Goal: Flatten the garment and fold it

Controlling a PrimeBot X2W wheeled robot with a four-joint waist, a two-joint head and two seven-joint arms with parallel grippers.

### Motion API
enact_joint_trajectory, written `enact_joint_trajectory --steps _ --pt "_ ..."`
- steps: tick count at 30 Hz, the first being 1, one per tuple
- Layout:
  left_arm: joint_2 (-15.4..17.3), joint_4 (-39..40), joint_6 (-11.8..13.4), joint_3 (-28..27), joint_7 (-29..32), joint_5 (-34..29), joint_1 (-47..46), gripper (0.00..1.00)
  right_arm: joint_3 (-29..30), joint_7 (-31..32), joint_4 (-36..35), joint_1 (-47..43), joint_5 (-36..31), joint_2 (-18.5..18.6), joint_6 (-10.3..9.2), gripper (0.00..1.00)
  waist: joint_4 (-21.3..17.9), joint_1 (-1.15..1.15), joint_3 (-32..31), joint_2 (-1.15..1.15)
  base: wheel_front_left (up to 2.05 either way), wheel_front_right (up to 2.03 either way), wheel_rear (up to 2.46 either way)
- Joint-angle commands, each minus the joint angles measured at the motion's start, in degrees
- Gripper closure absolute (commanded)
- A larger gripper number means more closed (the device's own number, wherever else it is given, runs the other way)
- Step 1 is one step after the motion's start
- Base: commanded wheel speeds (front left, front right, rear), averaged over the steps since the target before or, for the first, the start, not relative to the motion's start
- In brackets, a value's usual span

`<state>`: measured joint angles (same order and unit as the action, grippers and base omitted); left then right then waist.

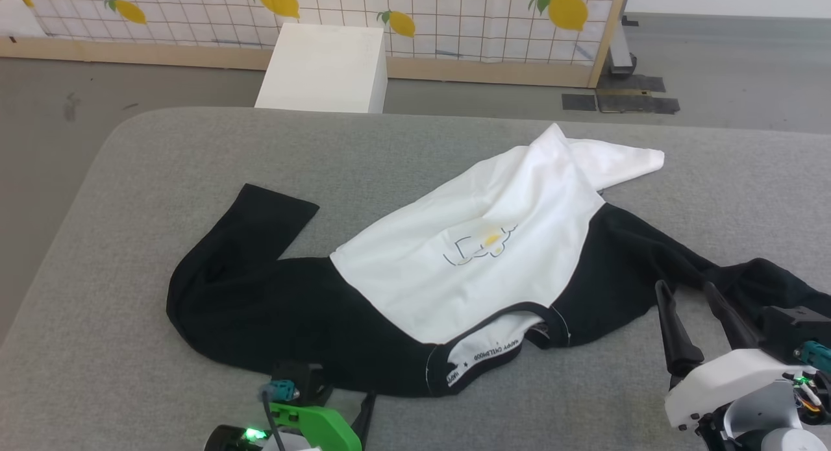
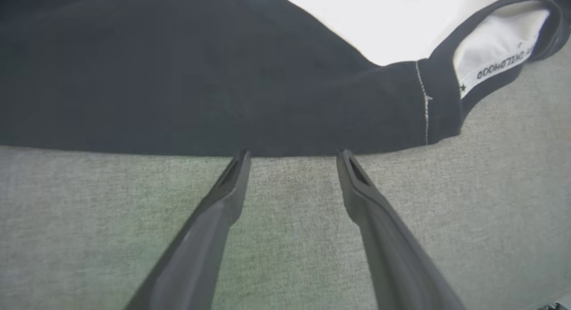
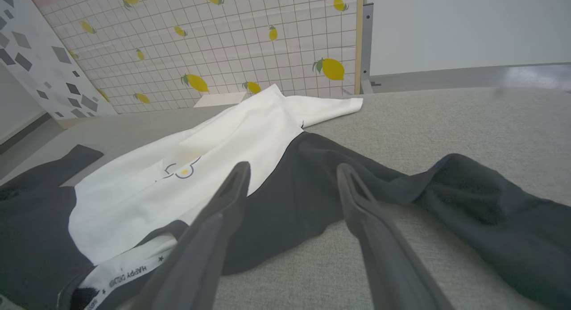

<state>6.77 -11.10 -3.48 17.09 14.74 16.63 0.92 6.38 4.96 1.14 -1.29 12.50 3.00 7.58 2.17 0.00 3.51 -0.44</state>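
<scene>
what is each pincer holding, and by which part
Nothing. The left pincer stands open at the garment's black edge; the right pincer is open over its black sleeve.

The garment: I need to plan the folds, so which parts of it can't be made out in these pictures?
1) On the garment, the cuff of the sleeve on the robot's right: in the head view it is behind the right end effector and past the edge; in the right wrist view it is cut off at the edge.
2) Chest print: too small in the head view to tell its figure.
3) Creases in the other sleeve: dark and blurred in the left wrist view.
</scene>
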Motion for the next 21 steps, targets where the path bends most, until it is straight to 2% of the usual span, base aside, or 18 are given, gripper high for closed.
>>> enact_joint_trajectory --steps 1,10,16,21 --pt "-0.28 -0.36 0.23 0.08 0.49 0.25 -0.11 0.00 -0.22 0.20 -0.23 -0.76 0.50 -0.12 -0.09 0.00 -0.29 0.00 -0.03 0.42 0.00 0.00 0.00" --pt "-2.07 -2.14 7.55 -3.35 2.95 2.44 -0.80 0.00 -1.03 0.29 -0.10 -0.77 1.15 -0.12 -0.09 0.00 -1.64 0.00 0.06 0.42 0.00 0.00 0.00" --pt "-2.92 -3.40 10.25 -5.06 4.51 5.57 -2.49 0.00 -1.32 0.38 -0.29 -0.73 1.41 -0.12 -0.09 0.00 -1.98 0.00 0.63 0.42 0.00 0.00 0.00" --pt "-3.26 -5.56 10.61 -4.78 5.84 7.35 -4.81 0.00 -1.71 0.43 -0.46 -0.31 1.45 -0.12 -0.09 0.00 -2.31 0.00 1.38 0.42 0.00 0.00 0.00"
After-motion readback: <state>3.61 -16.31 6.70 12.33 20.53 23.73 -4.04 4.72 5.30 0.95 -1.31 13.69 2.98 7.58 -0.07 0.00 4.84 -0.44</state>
